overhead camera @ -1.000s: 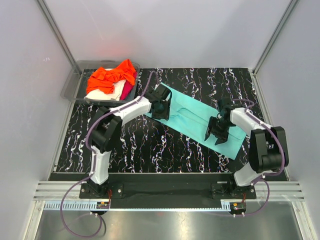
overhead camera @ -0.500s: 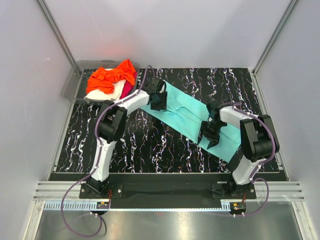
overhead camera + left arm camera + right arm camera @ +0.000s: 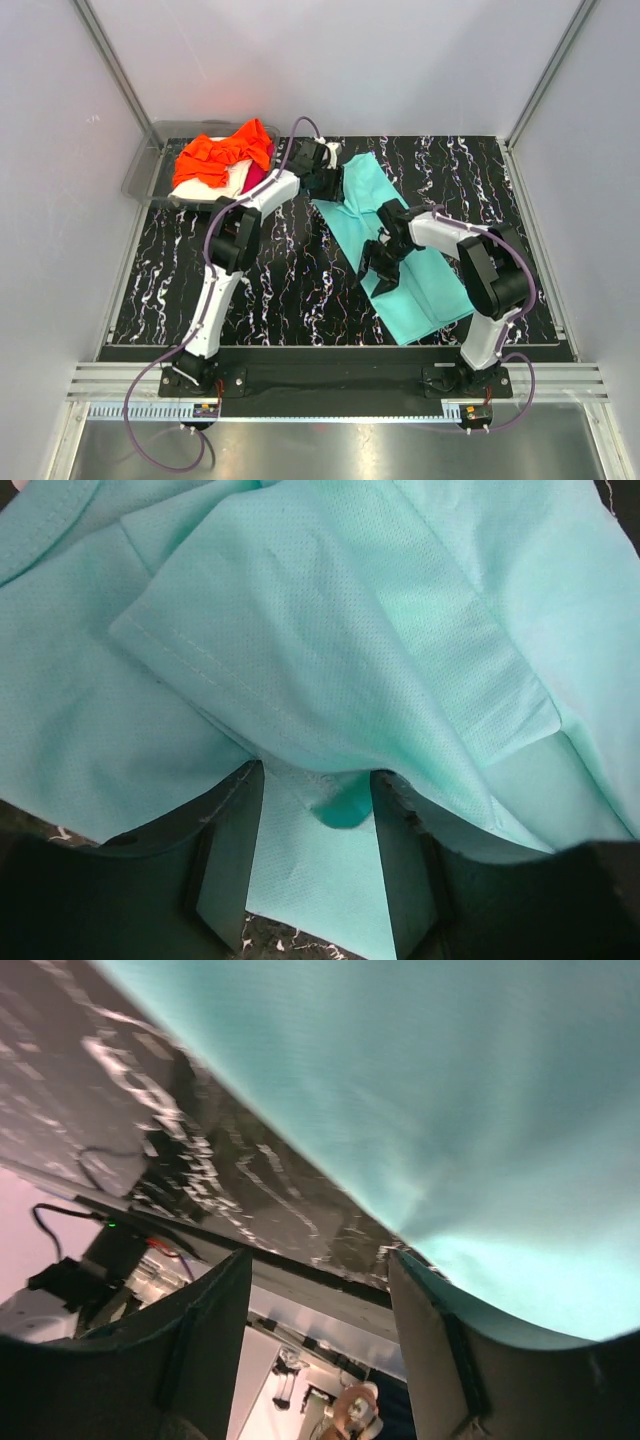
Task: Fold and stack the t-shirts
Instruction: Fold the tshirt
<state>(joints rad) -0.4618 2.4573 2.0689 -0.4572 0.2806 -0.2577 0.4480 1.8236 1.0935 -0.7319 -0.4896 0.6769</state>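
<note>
The turquoise t-shirt [image 3: 405, 250] lies as a long folded strip, slanting from the far middle of the table to the near right. My left gripper [image 3: 325, 182] is at its far end, next to the tray. In the left wrist view the gripper [image 3: 315, 775] is part open around a bunched fold of the turquoise cloth [image 3: 320, 630], which hides the fingertips. My right gripper [image 3: 377, 268] is at the strip's left edge, jaws apart. In the right wrist view the gripper [image 3: 318, 1255] has the table's edge and metal parts beyond it between its fingers, and the turquoise cloth [image 3: 450, 1090] lies over one finger.
A grey plastic tray [image 3: 140, 178] stands at the far left. It holds an orange shirt [image 3: 220, 155] on top of a cream shirt [image 3: 232, 183] and a magenta one [image 3: 256, 180]. The black marbled table [image 3: 270, 280] is walled on three sides.
Both grippers moved: the left one away toward the back wall, the right one leftward. The turquoise shirt swung with them from a shallow slant to a steeper one, its near end now closer to me.
</note>
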